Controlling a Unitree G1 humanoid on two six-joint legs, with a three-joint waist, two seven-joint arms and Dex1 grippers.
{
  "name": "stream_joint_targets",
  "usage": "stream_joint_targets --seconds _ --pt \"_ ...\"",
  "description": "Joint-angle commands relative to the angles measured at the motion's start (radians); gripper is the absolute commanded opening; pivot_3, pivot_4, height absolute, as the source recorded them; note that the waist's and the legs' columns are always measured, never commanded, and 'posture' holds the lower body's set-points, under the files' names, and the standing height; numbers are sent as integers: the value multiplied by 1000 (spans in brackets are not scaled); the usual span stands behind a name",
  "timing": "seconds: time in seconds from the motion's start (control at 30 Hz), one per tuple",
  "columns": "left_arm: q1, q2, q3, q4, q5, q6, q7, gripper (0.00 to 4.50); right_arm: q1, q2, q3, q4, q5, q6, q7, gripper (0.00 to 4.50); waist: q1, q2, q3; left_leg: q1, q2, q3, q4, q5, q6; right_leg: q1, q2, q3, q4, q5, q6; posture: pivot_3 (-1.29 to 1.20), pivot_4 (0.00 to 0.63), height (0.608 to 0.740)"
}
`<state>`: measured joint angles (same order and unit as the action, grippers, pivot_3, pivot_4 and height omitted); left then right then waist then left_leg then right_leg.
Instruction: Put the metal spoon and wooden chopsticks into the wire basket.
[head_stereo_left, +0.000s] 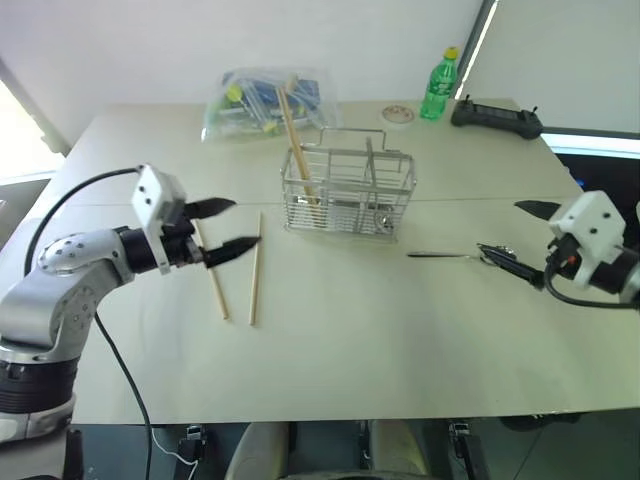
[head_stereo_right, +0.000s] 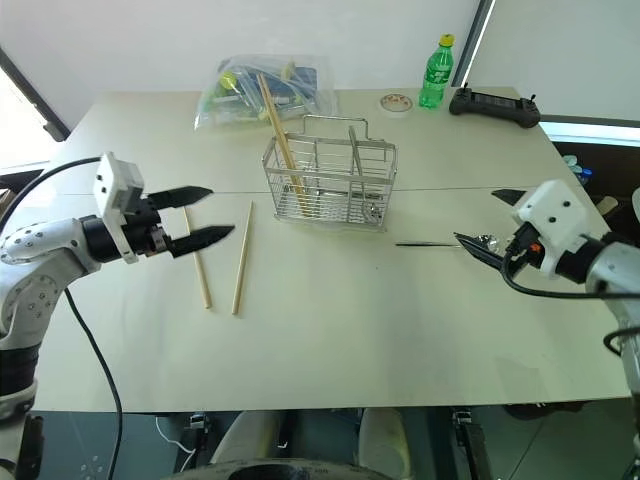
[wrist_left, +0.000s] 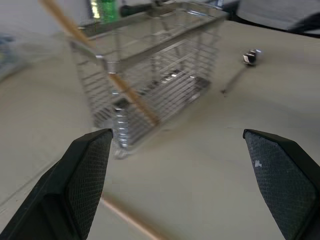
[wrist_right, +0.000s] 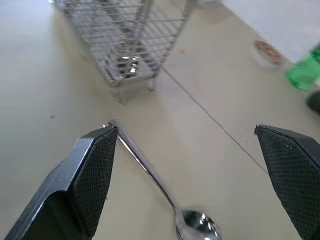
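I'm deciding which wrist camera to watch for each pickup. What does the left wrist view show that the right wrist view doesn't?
Left wrist view: a wooden chopstick leaning inside the wire basket, another chopstick lying on the table by the open left pincer.

Right wrist view: the open right pincer over the metal spoon, with its bowl close up, plus a small round dish.

Both: the basket, the spoon, the table and the green bottle.
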<state>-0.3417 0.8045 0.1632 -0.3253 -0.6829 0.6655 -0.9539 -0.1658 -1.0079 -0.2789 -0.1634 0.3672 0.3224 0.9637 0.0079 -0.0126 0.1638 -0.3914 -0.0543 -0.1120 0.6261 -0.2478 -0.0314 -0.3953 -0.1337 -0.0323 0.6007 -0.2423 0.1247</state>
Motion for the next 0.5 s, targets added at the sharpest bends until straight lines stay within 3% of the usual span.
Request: stream_joint_targets --seconds 0.03,0.27,0.5 --pt "-30 22 -29 -68 -48 19 -60 4404 -145 -43 124 107 -10 -20 170 4500 0 0 1 0 0 0 0 0 0 0 0 0 0 0 0 0 150 690" --pt "-34 21 -86 -134 -43 20 -96 4404 -463 -11 414 480 -173 -94 447 4500 -2 -1 3 -1 -1 0 -1 -1 1 1 0 0 -4 1 1 0 150 690" --pt "-27 28 -71 -176 -63 31 -77 4404 -686 79 527 875 -355 -257 455 4500 -7 0 4 -1 -3 2 -3 0 0 0 1 0 -3 1 2 0 150 690"
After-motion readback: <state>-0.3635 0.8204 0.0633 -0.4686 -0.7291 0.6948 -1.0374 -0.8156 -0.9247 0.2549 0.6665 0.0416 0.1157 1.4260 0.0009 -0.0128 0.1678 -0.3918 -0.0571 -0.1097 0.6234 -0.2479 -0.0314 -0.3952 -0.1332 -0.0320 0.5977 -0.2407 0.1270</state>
